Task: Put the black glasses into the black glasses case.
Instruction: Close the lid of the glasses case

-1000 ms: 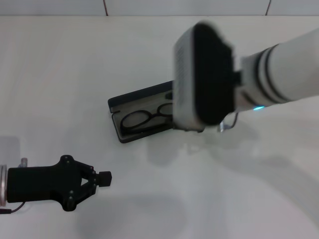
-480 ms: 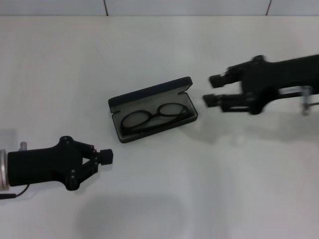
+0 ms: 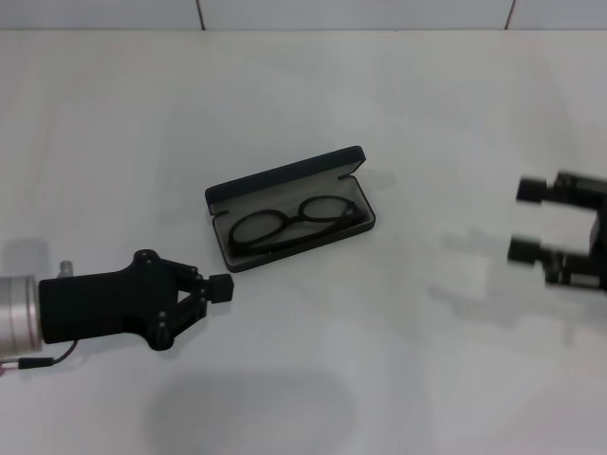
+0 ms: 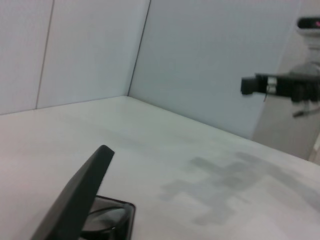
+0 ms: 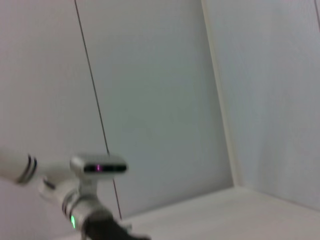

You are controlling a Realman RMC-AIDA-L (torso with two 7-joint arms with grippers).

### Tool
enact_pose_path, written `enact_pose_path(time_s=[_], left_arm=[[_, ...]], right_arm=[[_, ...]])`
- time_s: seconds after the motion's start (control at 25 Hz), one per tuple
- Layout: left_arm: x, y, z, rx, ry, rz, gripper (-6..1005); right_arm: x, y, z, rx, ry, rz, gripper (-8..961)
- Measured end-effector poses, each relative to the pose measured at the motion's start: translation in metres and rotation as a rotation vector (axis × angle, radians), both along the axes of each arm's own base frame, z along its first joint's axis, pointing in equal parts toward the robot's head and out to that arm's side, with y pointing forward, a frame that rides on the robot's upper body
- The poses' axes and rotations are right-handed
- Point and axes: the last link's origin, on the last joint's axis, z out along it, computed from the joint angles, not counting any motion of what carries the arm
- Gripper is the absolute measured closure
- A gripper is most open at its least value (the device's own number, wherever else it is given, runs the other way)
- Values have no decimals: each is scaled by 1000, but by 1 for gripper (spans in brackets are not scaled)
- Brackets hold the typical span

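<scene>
Pale wall panels point(image 5: 150, 90) fill frame, dark seam point(image 5: 92, 95) running down. Camera head point(image 5: 98, 165) with pink light at 7 o'clock, green light point(image 5: 73, 220) below it.

No readable text, label, brand, number or sign anywhere. Nothing legible on the lid or shell of the black glasses case point(image 3: 289, 209), and no marking to make out on the black glasses point(image 3: 289, 224) lying inside it.
</scene>
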Motion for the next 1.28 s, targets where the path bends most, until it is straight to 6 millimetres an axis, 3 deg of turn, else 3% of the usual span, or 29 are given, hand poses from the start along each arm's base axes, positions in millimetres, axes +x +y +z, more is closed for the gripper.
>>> enact_pose_path(time_s=[0.32,0.72,1.28], left_arm=[[2,19,-11,54,48,31,998],[0,45,-18,135,128,84,999],[-5,64,-23,213,202,143,999]], right_arm=[[38,-29,-47,30,-111,5,127],[45,-41,-70,15,-138,3,127],[41,-41,-76,-5,-138,33,127]])
